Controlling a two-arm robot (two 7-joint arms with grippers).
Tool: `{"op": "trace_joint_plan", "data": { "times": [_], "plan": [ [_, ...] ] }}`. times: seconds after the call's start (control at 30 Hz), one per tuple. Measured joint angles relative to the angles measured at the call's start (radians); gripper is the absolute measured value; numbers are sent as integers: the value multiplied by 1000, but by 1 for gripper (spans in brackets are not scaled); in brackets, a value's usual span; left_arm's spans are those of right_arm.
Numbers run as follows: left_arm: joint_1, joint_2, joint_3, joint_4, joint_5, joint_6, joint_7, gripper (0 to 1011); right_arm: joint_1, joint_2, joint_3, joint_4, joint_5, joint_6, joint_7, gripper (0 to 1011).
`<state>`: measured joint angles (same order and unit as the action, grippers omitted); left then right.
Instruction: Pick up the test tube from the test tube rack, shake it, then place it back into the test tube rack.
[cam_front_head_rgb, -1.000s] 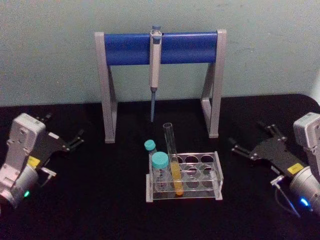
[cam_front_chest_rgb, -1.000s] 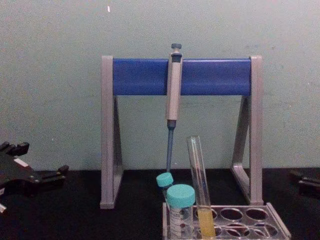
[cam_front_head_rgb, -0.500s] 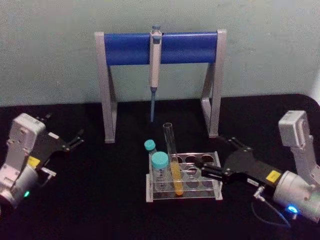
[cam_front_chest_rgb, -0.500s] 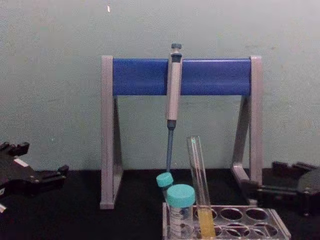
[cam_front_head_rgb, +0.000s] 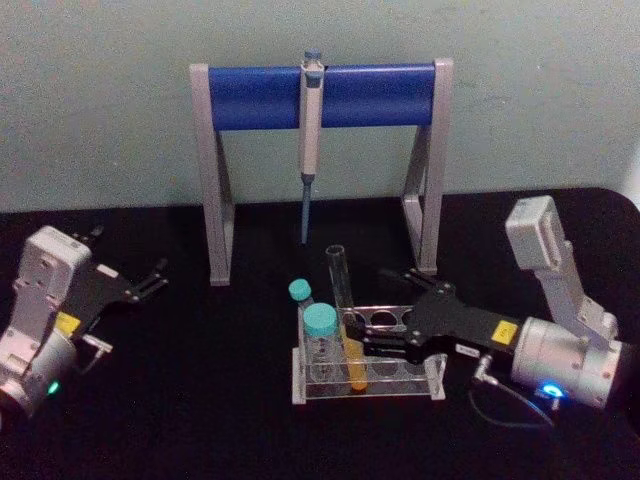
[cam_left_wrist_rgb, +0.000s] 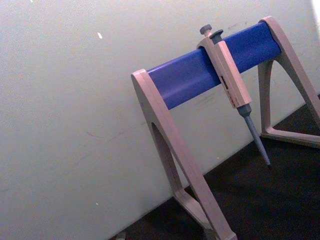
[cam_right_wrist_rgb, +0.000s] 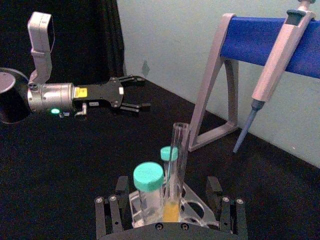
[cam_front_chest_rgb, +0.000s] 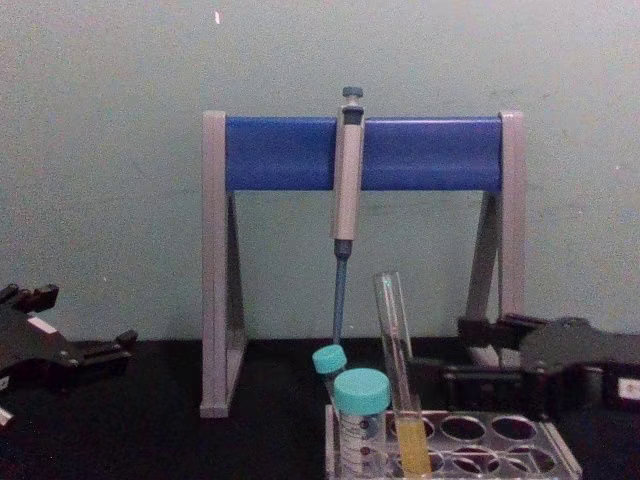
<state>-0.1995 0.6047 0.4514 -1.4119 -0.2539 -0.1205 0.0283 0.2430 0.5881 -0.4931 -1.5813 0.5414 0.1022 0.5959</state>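
R arm has swung in from its parked spot at the table's right edge. The right gripper (cam_front_head_rgb: 365, 308) now sits over the low translucent grey plastic test tube rack (cam_front_head_rgb: 436, 378), fingers spread just short of the long clear glass test tube (cam_front_head_rgb: 340, 285). Tube hasn't moved: still in rack, leaning, yellow-orange liquid at btm, just beside the teal-capped vials (cam_front_head_rgb: 320, 322). So approach looks about done; pick-up not yet, closing prob. next.

Pose: R forearm low, reaching leftward across the black table (cam_front_head_rgb: 200, 400), gripper unclenched, holding nothing. The left gripper (cam_front_head_rgb: 130, 255) is parked far left, also spread, unchanged.
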Motion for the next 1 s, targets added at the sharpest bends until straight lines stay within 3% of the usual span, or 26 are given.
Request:
{"op": "trace_joint_plan", "data": {
  "times": [0.5, 1.0],
  "plan": [
    [0, 0, 0, 0, 0, 0, 0, 1001, 123, -69, -69, 124, -9, 24, 32, 1000],
    [0, 0, 0, 0, 0, 0, 0, 1001, 156, -85, -88, 161, -12, 34, 36, 1000]
  ]
}}
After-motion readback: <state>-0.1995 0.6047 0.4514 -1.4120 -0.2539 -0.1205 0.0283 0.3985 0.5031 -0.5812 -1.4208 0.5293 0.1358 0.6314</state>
